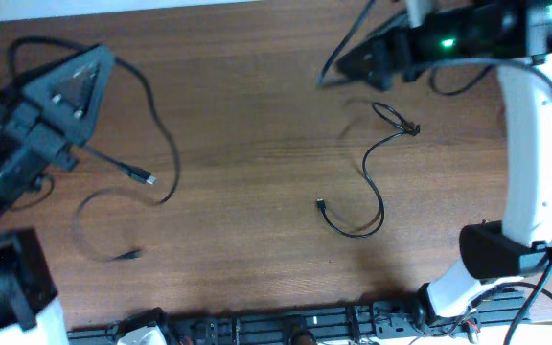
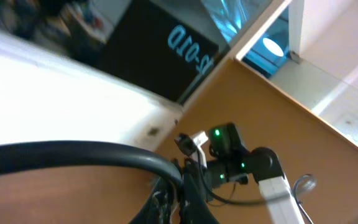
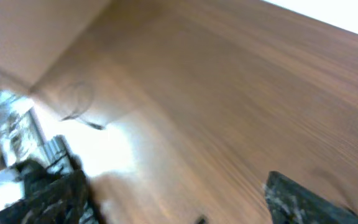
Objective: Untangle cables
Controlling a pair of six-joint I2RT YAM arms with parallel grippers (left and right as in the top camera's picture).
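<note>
One thin black cable (image 1: 377, 182) lies in loose curves right of centre, with a small knot-like loop at its top and a plug end at the lower left. A second cable (image 1: 166, 144) runs from my left gripper (image 1: 103, 62) down to the left-middle, with a plug (image 1: 144, 176) nearby. A further loop (image 1: 89, 216) lies below it. In the left wrist view my left gripper (image 2: 182, 196) looks shut, with a black cable (image 2: 73, 152) running into it. My right gripper (image 1: 348, 59) hovers at the back right. In the blurred right wrist view it (image 3: 173, 186) is open and empty.
The right arm's white link (image 1: 535, 144) spans the right side, and its base (image 1: 492, 249) stands at the front right. The left arm's body (image 1: 8, 163) fills the left edge. A black rail (image 1: 286, 321) runs along the front edge.
</note>
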